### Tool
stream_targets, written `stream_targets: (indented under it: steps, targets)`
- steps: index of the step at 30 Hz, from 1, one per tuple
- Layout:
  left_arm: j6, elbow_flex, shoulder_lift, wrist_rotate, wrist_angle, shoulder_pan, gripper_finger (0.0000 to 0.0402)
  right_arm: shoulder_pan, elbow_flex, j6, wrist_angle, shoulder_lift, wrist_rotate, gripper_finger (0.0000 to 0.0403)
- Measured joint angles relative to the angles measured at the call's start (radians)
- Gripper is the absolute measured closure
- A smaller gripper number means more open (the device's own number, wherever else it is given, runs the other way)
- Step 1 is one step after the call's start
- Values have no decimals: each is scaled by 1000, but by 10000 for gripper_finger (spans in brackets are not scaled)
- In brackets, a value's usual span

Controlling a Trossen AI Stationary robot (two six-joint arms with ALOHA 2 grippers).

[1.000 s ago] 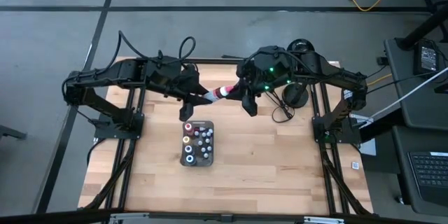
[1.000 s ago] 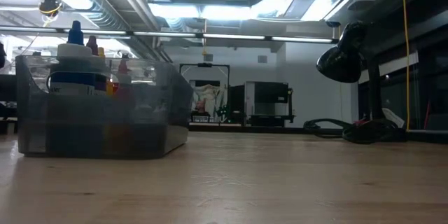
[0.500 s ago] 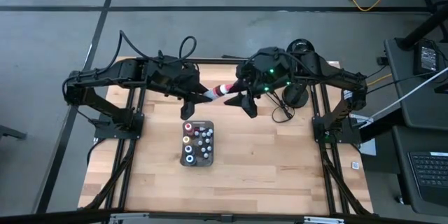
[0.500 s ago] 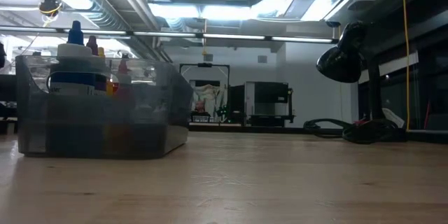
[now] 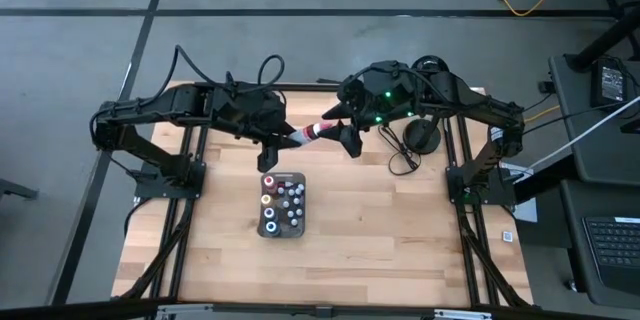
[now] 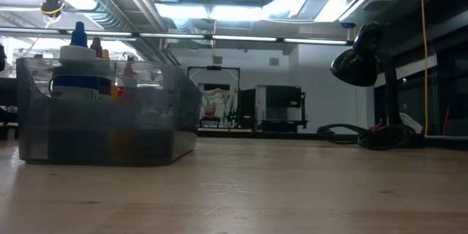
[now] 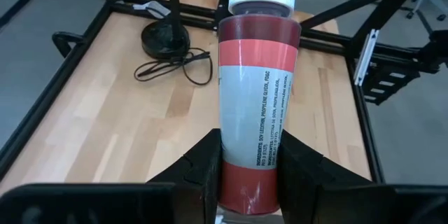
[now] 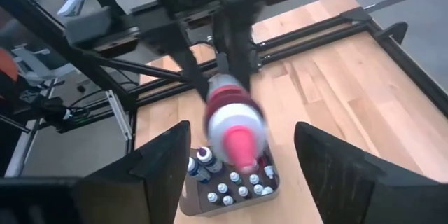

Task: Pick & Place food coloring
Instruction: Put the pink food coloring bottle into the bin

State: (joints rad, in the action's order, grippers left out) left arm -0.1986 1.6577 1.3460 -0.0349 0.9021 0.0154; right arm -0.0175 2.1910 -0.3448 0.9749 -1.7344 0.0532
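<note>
A food coloring bottle (image 7: 255,98) with red bands, a white label and a white cap is lifted above the table's far middle, with my left gripper (image 5: 294,141) shut on it. My right gripper (image 8: 248,154) is open just beyond the bottle's cap end (image 8: 234,136), one finger on either side and clear of it. In the high view it sits at the bottle's right end (image 5: 341,128). Below, the dark grey tray (image 5: 283,222) holds several small bottles (image 5: 281,200) standing upright. My left gripper pinches the bottle's lower body (image 7: 248,171) between its two fingers (image 7: 203,171), near the bottom end. The fingers lie along the bottle. The bottle sticks out past the fingertips toward the table's right, cap end first, clear of the table.
A black desk lamp (image 5: 424,136) with a coiled cable (image 5: 400,160) stands at the far right of the wooden table (image 5: 400,250). In the low view the tray (image 6: 110,128) stands at the left, with bottle tops (image 6: 79,44) showing above its wall.
My right gripper has opened and let go of the bottle's cap end, then drawn back a little toward the table's far right. The bottle stays in my left gripper, which has kept its place.
</note>
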Motion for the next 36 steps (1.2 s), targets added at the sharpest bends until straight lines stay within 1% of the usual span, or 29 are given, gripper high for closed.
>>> stream_targets:
  steps: [17, 21, 26, 31, 36]
  targets:
    - [0, 0, 0, 0, -7, 0, 302, 0, 0, 36, -24, -30, 20, 192]
    - [0, 0, 0, 1, -7, 0, 302, 0, 0, 40, -20, -30, 28, 220]
    - [-2, 0, -1, 2, -4, -1, 302, 0, 0, 58, -17, -30, 31, 278]
    - [-5, 0, -1, 0, -9, -1, 292, 0, 0, 61, -17, -25, 30, 280]
    - [-18, 0, -7, 7, -15, -1, 265, 0, 10, 58, -14, -21, 30, 280]
